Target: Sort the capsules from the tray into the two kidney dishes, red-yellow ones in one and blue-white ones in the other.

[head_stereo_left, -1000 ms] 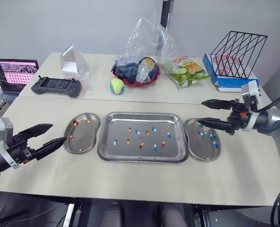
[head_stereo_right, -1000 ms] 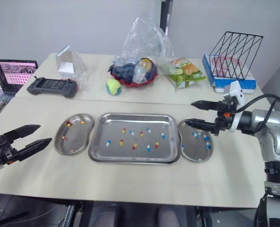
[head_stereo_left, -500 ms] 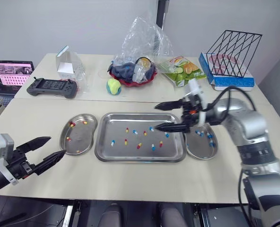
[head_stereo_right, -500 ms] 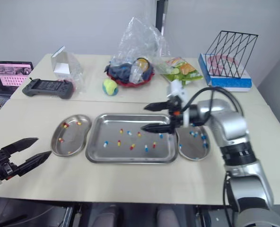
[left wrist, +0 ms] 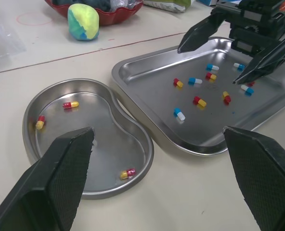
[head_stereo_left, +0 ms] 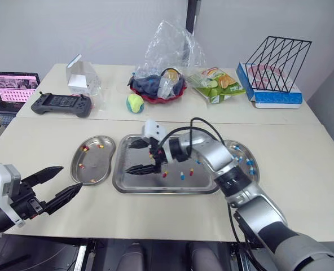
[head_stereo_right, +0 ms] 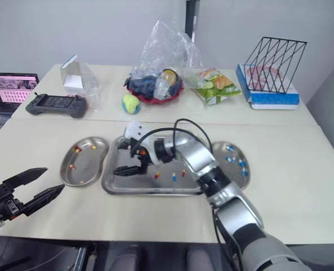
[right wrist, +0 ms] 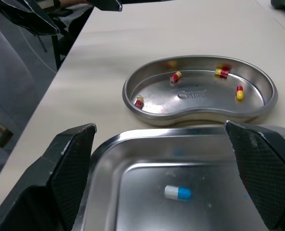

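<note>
Beige table (head_stereo_left: 302,169) carries all task items. Left claw (head_stereo_left: 71,176), fingers spread apart and empty, hovers over the table's front-left part, near the left-hand steel kidney dish (head_stereo_left: 96,164), which contains several red-yellow capsules (left wrist: 70,104). Rectangular steel tray (head_stereo_left: 167,190) at centre, just beside that dish, holds loose mixed capsules (left wrist: 199,101) of both colours. Right claw (head_stereo_left: 128,158), likewise spread wide and holding nothing, hangs over the tray's left portion; one blue-white capsule (right wrist: 177,192) lies on the tray floor ahead of it. Right-hand steel kidney dish (head_stereo_left: 259,169), beyond the tray, contains blue-white capsules (head_stereo_left: 250,162).
</note>
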Robot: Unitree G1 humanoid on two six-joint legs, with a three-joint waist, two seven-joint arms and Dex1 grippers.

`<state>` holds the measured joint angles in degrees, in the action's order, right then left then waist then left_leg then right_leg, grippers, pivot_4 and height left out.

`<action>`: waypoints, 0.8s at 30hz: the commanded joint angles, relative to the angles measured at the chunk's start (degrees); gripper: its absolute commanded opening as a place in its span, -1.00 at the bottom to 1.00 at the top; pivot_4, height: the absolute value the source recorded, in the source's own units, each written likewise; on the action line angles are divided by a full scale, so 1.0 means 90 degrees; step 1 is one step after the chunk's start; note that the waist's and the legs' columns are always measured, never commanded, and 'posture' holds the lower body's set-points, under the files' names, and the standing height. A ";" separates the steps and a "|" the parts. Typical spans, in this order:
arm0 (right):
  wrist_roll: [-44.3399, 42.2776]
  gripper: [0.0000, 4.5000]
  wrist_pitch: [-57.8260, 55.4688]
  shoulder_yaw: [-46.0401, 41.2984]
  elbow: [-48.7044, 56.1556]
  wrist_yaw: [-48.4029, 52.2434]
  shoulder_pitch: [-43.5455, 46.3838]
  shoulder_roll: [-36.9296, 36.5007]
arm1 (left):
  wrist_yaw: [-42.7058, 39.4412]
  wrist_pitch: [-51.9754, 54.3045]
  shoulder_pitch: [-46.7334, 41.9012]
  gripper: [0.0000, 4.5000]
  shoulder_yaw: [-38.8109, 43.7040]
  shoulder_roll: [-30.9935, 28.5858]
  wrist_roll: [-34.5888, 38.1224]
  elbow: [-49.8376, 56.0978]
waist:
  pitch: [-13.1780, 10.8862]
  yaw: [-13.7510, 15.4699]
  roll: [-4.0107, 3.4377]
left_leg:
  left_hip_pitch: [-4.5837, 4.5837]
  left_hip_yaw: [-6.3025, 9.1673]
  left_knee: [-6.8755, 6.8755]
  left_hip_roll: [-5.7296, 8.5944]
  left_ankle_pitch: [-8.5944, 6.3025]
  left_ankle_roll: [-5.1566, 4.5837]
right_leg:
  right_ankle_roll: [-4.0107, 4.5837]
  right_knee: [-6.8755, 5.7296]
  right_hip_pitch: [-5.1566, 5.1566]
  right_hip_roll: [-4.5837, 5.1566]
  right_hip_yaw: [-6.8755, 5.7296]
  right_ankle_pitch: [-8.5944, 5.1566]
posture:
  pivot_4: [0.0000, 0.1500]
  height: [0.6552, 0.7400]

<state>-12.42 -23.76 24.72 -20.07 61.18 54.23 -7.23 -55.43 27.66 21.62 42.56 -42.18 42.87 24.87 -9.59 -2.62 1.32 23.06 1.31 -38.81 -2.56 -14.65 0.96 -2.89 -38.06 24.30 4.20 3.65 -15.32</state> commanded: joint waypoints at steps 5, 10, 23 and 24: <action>0.0618 0.99 0.0792 0.0151 -0.1413 -0.0013 0.0429 0.0612 | 0.0014 -0.0082 0.0091 1.00 0.0125 -0.0063 0.0012 0.0139 | 0.0000 -0.0002 0.0000 | 0.0001 -0.0002 0.0003 0.0000 0.0000 0.0002 | 0.0001 0.0002 0.0001 0.0001 -0.0001 0.0000 | 1.00 0.47; 0.1026 0.99 0.1365 0.0219 -0.2065 -0.0002 0.0431 0.0827 | -0.0013 -0.0105 0.0154 1.00 0.0190 -0.0122 0.0003 0.0120 | 0.0000 -0.0005 0.0000 | 0.0001 -0.0001 0.0005 0.0000 0.0001 0.0003 | 0.0002 0.0002 0.0001 0.0001 -0.0002 -0.0001 | 1.00 0.47; 0.1419 0.19 0.1944 0.0078 -0.2732 0.0046 0.0412 0.1038 | -0.0022 -0.0137 0.0344 1.00 0.0119 -0.0099 -0.0052 0.0318 | -0.0001 -0.0081 -0.0001 | -0.0001 0.0001 0.0013 -0.0005 0.0000 0.0005 | 0.0007 0.0002 0.0003 -0.0002 -0.0004 -0.0003 | 1.00 0.47; 0.1466 0.19 0.1994 0.0090 -0.2788 0.0032 0.0418 0.1044 | -0.0022 -0.0140 0.0333 1.00 0.0116 -0.0103 -0.0050 0.0308 | -0.0001 -0.0090 -0.0001 | -0.0001 0.0001 0.0013 -0.0005 0.0001 0.0005 | 0.0008 0.0001 0.0004 -0.0003 -0.0005 -0.0004 | 1.00 0.47</action>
<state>0.09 -7.59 26.26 -45.27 61.41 57.06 1.53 -55.40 27.61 24.74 42.55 -42.75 42.13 26.47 -9.60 -3.44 1.32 23.05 1.33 -38.69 -2.61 -14.65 1.00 -2.81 -38.06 24.33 4.17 3.61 -15.36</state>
